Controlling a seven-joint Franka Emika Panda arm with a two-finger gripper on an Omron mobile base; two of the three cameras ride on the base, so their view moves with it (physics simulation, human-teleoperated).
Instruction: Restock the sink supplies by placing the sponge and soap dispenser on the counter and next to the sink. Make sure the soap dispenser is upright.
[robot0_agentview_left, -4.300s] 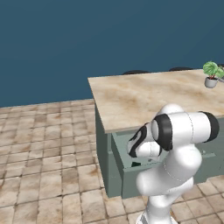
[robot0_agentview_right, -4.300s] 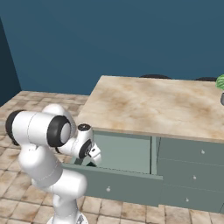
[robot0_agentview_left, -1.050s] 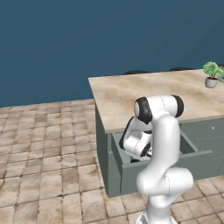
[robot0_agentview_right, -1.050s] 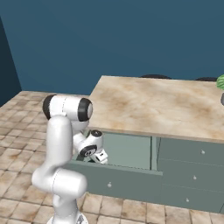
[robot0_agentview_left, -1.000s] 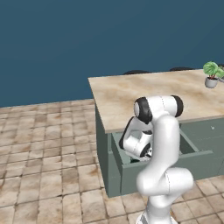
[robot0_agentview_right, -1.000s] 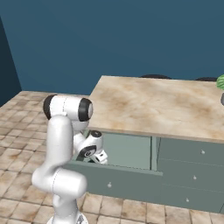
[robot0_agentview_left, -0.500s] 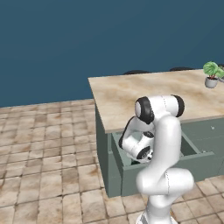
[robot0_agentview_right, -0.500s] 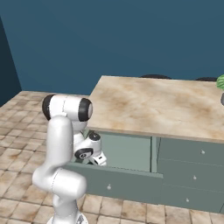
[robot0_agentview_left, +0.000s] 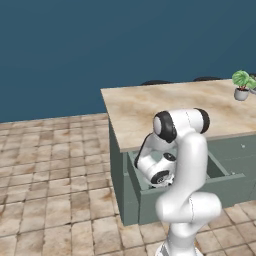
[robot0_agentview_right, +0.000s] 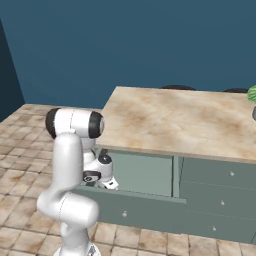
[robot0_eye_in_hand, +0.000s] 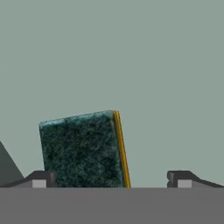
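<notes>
The sponge lies on the grey drawer floor, dark green face toward the hand camera, with a yellow layer along its right edge. My gripper is open right over it. The sponge sits between the two fingertips, closer to the left one and apart from the right one. From the base views, my hand reaches down into the open drawer of the island, and the gripper is just inside the drawer front. The soap dispenser and the sink are out of view.
The drawer is pulled out under the beige marbled island top, and its walls close in around the hand. A small potted plant stands at the island's far right. Tiled floor lies to the left of the island.
The hand has sunk a little deeper into the drawer over the last second. The jaws stayed open.
</notes>
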